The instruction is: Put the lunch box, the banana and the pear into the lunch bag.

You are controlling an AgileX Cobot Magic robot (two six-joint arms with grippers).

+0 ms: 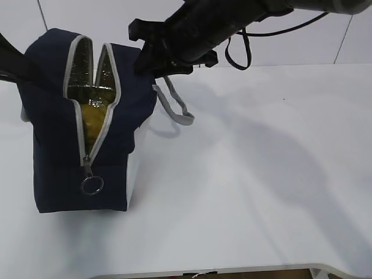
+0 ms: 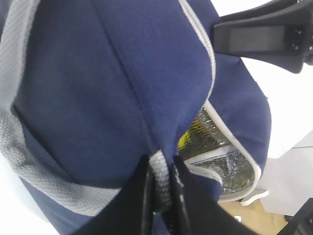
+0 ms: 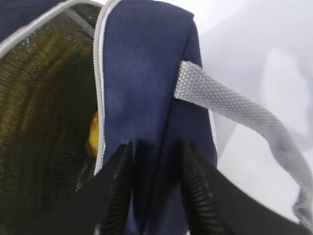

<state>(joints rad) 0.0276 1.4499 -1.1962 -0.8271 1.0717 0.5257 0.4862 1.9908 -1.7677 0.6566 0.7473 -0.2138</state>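
The navy lunch bag [image 1: 58, 145] stands upright at the left with its grey zipper open and the ring pull [image 1: 92, 185] hanging in front. Something yellow [image 1: 96, 113] lies inside against the silver lining; I cannot tell whether it is the banana or the pear. The lunch box is hidden. My left gripper [image 2: 161, 164] is shut on a grey webbing handle [image 2: 29, 161] at the bag's far side. My right gripper [image 3: 156, 145] reaches across to the bag's top right panel [image 3: 146, 63], its fingers pressed on a fold of navy fabric beside the zipper edge.
The other grey handle [image 1: 177, 104] droops over the bag's right side above the white table [image 1: 261, 174]. A black cable loop [image 1: 238, 52] hangs under the right arm. The table's front edge runs along the bottom.
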